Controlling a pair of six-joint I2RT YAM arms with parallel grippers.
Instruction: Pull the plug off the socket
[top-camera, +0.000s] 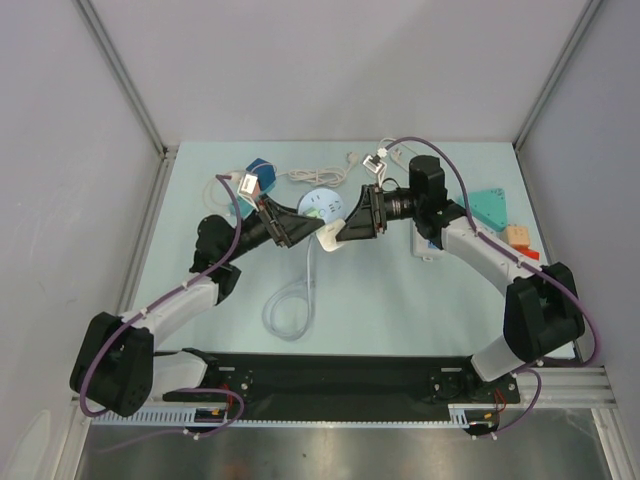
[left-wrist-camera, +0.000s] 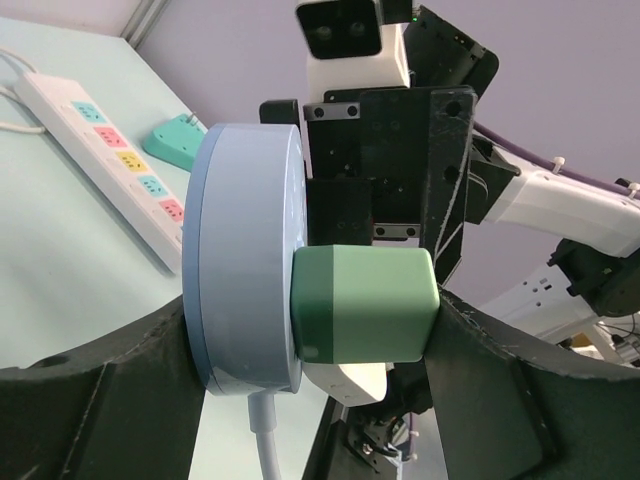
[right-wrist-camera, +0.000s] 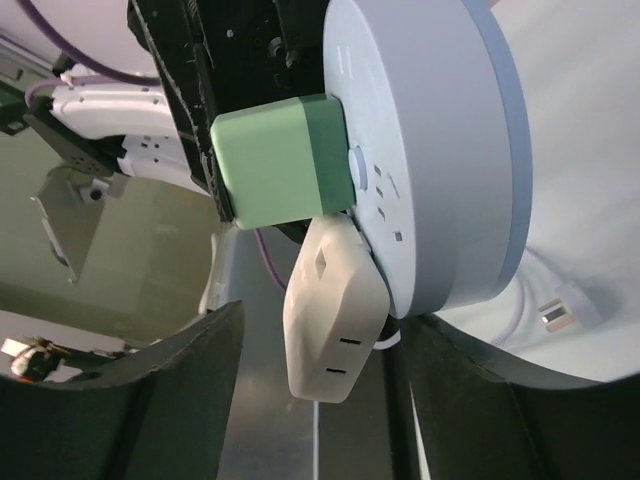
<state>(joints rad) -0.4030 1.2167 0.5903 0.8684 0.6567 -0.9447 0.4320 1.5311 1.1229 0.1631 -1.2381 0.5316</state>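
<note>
A round pale blue socket (top-camera: 322, 205) (left-wrist-camera: 245, 260) (right-wrist-camera: 440, 150) is held up off the table between the two arms. A green cube plug (left-wrist-camera: 365, 305) (right-wrist-camera: 275, 165) and a white plug (right-wrist-camera: 335, 315) (top-camera: 331, 238) sit in its face. My left gripper (left-wrist-camera: 312, 330) (top-camera: 292, 232) is shut across the socket's back and the green plug's end. My right gripper (right-wrist-camera: 328, 330) (top-camera: 355, 225) straddles the white plug, open, with a clear gap at its left finger (right-wrist-camera: 170, 400). The socket's white cord (left-wrist-camera: 265, 445) hangs down.
A white power strip (left-wrist-camera: 110, 160) and a teal piece (left-wrist-camera: 180, 140) (top-camera: 490, 207) lie on the pale green table (top-camera: 400, 310). A clear tube loop (top-camera: 290, 310), a blue object (top-camera: 262, 175), white cables (top-camera: 320, 172) and small orange and red blocks (top-camera: 517, 237) also lie there.
</note>
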